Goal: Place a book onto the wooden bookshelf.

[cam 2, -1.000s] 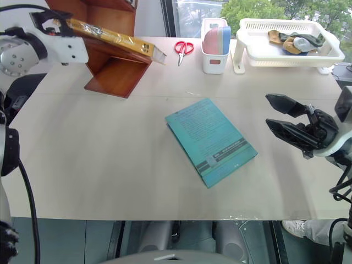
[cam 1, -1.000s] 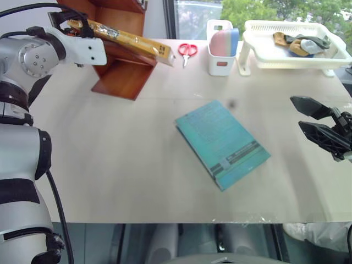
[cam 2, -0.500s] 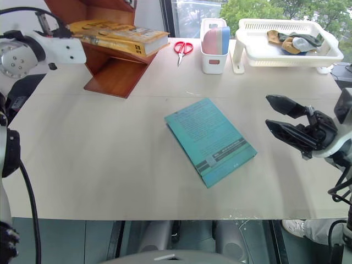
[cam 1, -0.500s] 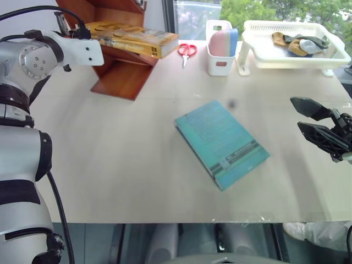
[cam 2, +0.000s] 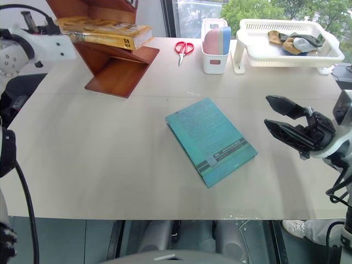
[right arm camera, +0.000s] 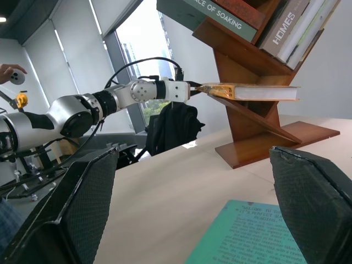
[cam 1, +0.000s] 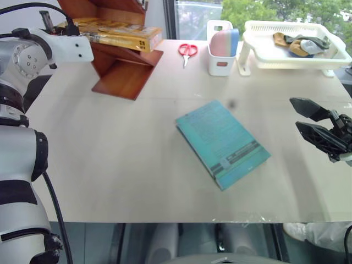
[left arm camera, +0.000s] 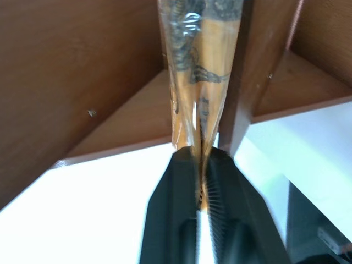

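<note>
Now the book (cam 2: 104, 32) is seen lying flat on a slanted board of the bookshelf (cam 2: 118, 69), at the far left corner of the table (cam 2: 110, 159), with its spine end roughly even with the board's edge toward the scissors (cam 2: 182, 49). The left claw (left arm camera: 202, 181) is pinched narrowly on the near edge of the book, as the left wrist view makes plain: the two black fingers (left arm camera: 176, 192) are closed against the cover from either side. The right claw (cam 2: 286, 122) is held wide apart and empty above the right side of the table, well clear of the teal book (cam 2: 210, 140).

The step in hand is judged to be the seating and release of the book. It would be done well if the book were pushed further in along the board until most of its weight is borne by the wood, and only then let go. The fingers should be parted fully before the arm is drawn straight back, so that the glossy cover is not dragged out with it
</note>
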`<state>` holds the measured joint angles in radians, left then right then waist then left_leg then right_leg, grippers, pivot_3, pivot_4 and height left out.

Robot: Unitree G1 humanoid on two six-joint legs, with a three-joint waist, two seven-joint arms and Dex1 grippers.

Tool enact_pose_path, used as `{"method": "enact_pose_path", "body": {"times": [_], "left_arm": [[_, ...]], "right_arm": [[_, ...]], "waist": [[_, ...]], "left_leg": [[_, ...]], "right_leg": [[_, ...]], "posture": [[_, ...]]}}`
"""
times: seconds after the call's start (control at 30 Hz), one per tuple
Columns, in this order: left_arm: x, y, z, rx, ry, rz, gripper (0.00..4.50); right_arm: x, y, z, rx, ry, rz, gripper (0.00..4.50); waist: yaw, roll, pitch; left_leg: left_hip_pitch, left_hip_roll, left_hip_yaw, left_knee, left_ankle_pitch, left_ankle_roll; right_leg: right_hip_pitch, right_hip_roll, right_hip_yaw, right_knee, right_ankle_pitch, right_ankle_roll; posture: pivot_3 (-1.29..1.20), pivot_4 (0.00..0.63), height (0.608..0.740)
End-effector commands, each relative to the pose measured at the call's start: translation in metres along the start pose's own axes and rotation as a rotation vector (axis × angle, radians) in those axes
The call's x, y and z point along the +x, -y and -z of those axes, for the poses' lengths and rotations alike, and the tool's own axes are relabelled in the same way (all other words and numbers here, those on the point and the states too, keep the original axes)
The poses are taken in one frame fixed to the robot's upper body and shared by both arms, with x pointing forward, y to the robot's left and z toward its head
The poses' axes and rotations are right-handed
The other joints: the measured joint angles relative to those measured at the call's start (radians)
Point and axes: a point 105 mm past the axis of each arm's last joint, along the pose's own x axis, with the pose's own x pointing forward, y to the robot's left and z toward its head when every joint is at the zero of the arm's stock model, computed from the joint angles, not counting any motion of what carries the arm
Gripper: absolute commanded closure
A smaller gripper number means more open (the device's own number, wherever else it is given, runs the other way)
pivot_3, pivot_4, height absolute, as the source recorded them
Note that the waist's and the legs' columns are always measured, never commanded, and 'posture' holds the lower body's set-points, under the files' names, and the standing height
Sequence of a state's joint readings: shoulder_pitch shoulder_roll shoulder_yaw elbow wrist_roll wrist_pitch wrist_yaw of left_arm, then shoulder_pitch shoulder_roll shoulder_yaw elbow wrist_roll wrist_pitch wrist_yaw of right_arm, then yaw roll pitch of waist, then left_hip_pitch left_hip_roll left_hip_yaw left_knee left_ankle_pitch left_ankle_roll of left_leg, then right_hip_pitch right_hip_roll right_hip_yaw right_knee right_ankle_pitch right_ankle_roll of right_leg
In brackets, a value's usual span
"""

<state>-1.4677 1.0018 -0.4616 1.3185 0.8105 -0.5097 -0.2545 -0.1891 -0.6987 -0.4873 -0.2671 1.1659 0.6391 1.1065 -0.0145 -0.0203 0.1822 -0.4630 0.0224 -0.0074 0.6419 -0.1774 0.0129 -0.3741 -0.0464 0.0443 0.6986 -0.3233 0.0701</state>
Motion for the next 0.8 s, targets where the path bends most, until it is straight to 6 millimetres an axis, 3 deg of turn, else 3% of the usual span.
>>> {"method": "enact_pose_path", "body": {"times": [0.03, 0.17, 0.33, 0.53, 0.7, 0.8], "left_arm": [[-0.006, -0.013, 0.013, -0.049, -0.044, -0.025, 2.29], [-0.007, -0.010, 0.017, -0.019, -0.069, -0.007, 0.52], [-0.011, -0.011, 0.025, -0.018, -0.087, -0.032, 0.52], [-0.020, -0.032, 0.026, -0.077, -0.036, -0.167, 0.52], [-0.026, -0.035, -0.004, -0.279, 0.209, -0.231, 0.52], [-0.025, -0.023, -0.049, -0.392, 0.433, -0.227, 0.52]], "right_arm": [[0.004, -0.008, -0.007, -0.048, 0.014, -0.027, 0.00], [0.004, -0.008, -0.007, -0.047, 0.015, -0.023, 0.00], [0.005, -0.008, -0.007, -0.046, 0.017, -0.023, 0.00], [0.006, -0.009, -0.009, -0.048, 0.018, -0.024, 0.00], [0.003, -0.010, -0.010, -0.052, 0.013, -0.010, 0.00], [0.001, -0.010, -0.010, -0.051, 0.006, -0.005, 0.00]], "waist": [[0.000, 0.000, 0.000], [0.000, 0.000, 0.000], [0.000, 0.000, 0.000], [0.000, 0.000, 0.000], [0.002, 0.000, 0.000], [0.005, 0.001, -0.001]], "left_leg": [[0.000, 0.000, 0.000, 0.000, 0.000, 0.000], [0.000, 0.000, 0.000, 0.000, 0.000, 0.000], [0.000, 0.000, 0.000, 0.000, 0.000, 0.000], [0.000, 0.000, 0.000, 0.000, 0.000, 0.000], [0.000, 0.000, 0.000, 0.001, 0.000, 0.000], [0.000, 0.000, -0.001, 0.004, 0.000, 0.000]], "right_leg": [[0.000, 0.000, 0.000, 0.000, 0.000, 0.000], [0.000, 0.000, 0.000, 0.000, 0.000, 0.000], [0.000, 0.000, 0.000, 0.000, 0.000, 0.000], [0.000, 0.000, 0.000, 0.000, 0.000, 0.000], [0.000, 0.000, 0.000, 0.001, 0.000, 0.000], [0.001, 0.000, -0.001, 0.003, 0.000, 0.000]], "posture": [[0.00, 0.150, 0.740], [0.00, 0.150, 0.740], [0.00, 0.150, 0.740], [0.00, 0.150, 0.740], [0.00, 0.150, 0.740], [0.00, 0.150, 0.740]]}}
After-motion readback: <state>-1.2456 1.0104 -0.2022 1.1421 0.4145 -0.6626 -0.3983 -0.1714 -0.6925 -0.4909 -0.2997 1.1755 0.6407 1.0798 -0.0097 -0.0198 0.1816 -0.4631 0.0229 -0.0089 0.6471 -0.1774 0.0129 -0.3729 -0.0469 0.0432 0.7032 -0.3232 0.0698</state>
